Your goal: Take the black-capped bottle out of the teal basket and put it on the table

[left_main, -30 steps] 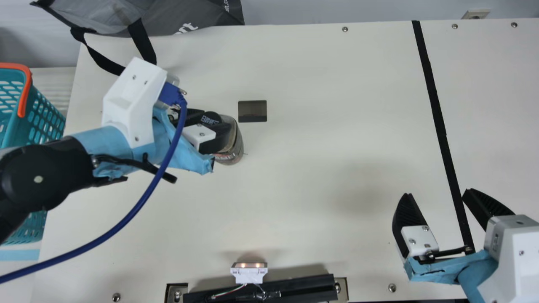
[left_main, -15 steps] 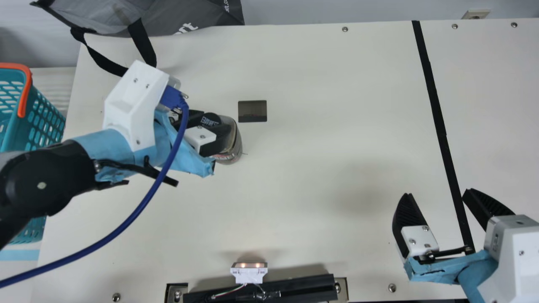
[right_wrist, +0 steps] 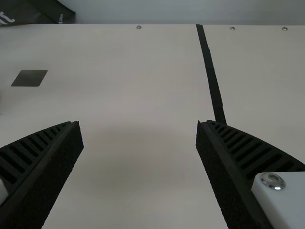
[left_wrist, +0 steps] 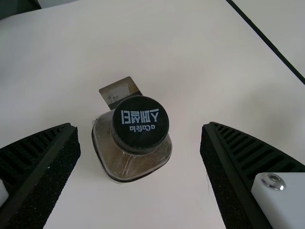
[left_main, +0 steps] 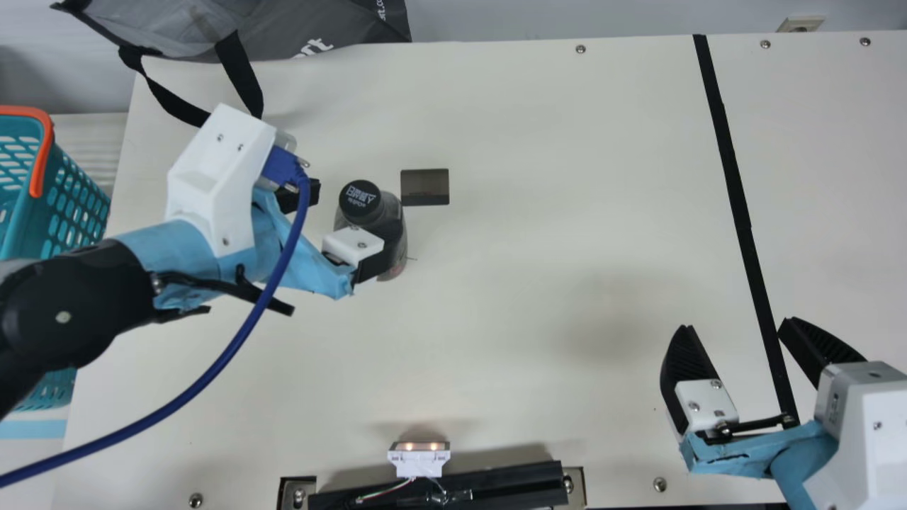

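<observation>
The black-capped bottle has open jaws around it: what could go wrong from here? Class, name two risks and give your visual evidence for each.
1. Knocking it over: the left gripper has its jaws open on either side of the bottle, so pulling away at a slant might catch its side and topple it.
2. Unsteady footing: a dark rectangular patch, possibly a cutout, lies close to the bottle; a nudge that way could leave its base uneven.

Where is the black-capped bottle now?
In the main view's left half, the bottle stands on the table, left of the dark rectangle; the left wrist view shows it between the open fingers of the left gripper.
</observation>
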